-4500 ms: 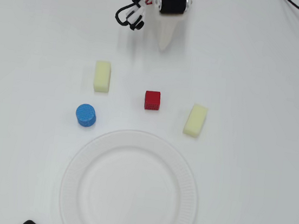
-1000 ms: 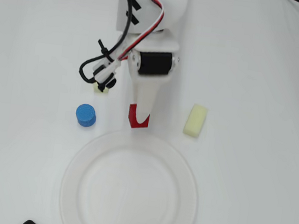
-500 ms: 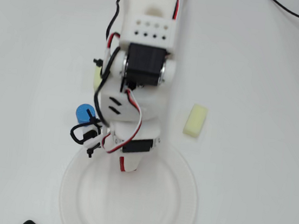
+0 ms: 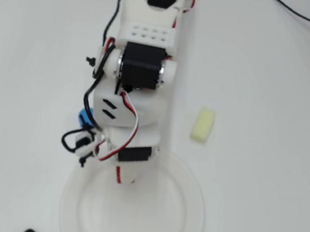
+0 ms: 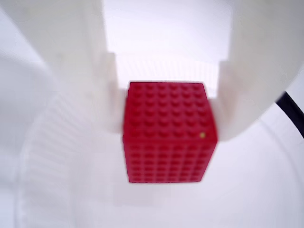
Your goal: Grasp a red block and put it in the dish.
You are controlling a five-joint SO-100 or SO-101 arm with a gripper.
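In the wrist view the red block (image 5: 168,133), a finely studded cube, sits between my two white fingers (image 5: 90,71), which press on its left and right sides. My gripper (image 5: 168,130) is shut on it and holds it over the dish (image 5: 45,152), a white paper plate with a ribbed rim. In the overhead view the arm covers the gripper (image 4: 126,177) over the far rim of the dish (image 4: 191,211); only a sliver of red (image 4: 118,175) shows under the wrist.
A blue cylinder (image 4: 84,117) stands left of the arm, partly hidden by it. A pale yellow oblong block (image 4: 203,124) lies right of the arm, beyond the dish. Black cable runs across the top right corner (image 4: 308,21).
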